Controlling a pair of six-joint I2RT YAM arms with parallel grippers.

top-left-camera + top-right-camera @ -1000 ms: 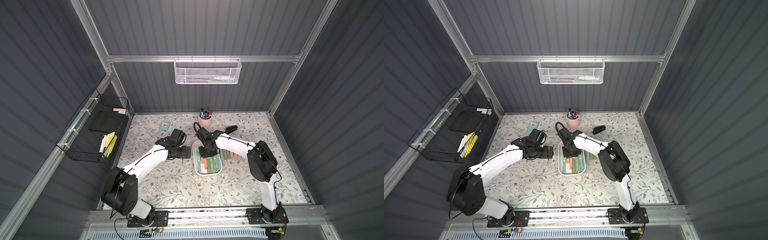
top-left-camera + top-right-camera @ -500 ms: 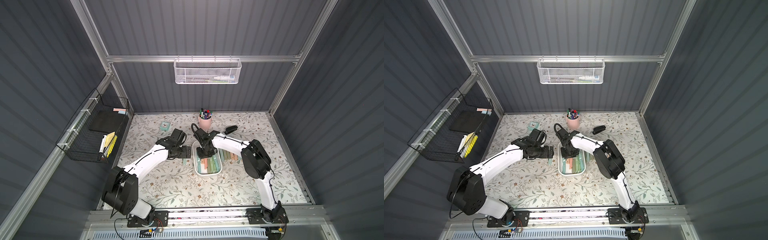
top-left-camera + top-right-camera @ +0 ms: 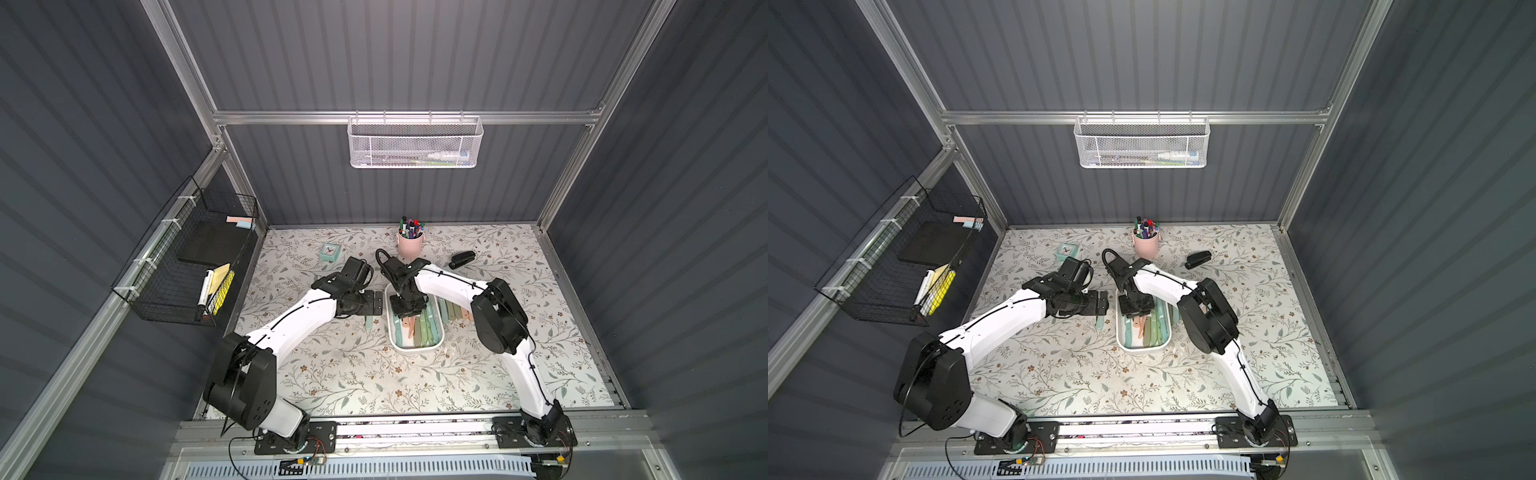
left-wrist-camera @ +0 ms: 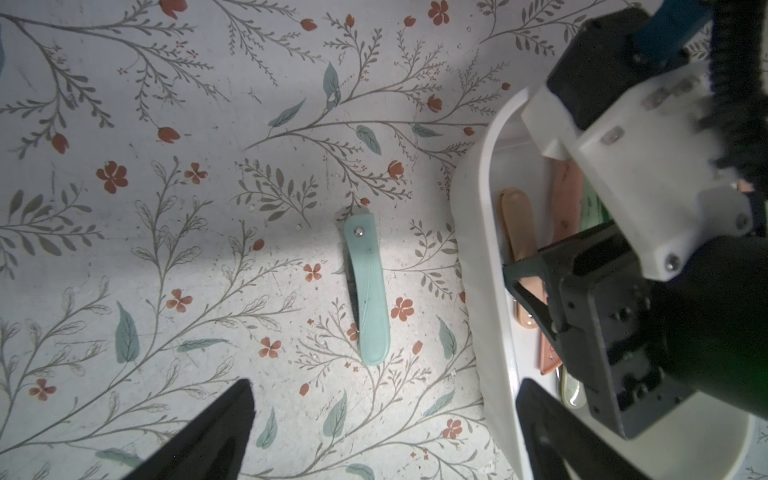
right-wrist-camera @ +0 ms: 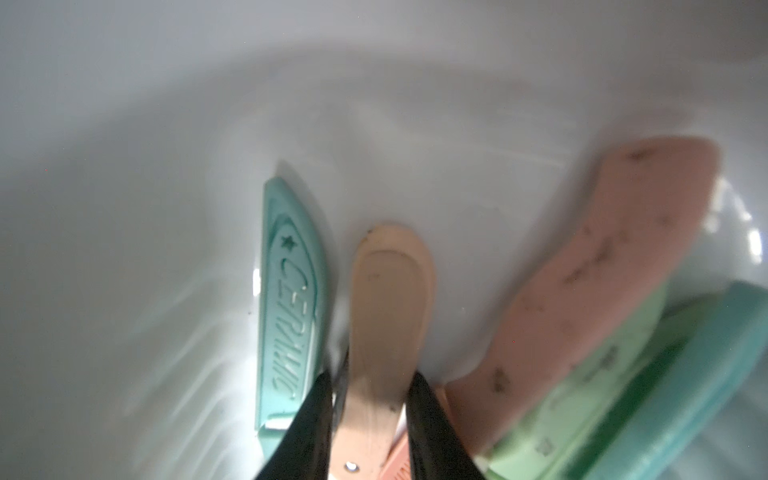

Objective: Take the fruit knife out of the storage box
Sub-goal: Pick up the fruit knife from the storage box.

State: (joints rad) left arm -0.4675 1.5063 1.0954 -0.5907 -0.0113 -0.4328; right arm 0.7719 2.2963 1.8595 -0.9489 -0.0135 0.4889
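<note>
Right wrist view is the useful one. The fruit knife is a smooth matte peach-tan plastic piece with a rounded end. The right gripper has its black fingers part open along both long edges, not yet closed on it, with just a narrow gap between them. The knife is inside the storage box, which is glossy white plastic with curved walls. It lies just beside a teal sheath embossed CERAMIC, and near a speckled pink handle that rests on green and teal ones. The rounded end sticks out past the fingertips, away from the wrist. Can't tell if it's off the box floor.

In a top view the storage box sits mid-frame, and the knife's long axis runs roughly top to bottom, along the box's length.

The left gripper has its fingers spread wide, gripping nothing. It hangs over the floral tabletop by a curved teal folding knife, which lies near the box's outer wall.
</note>
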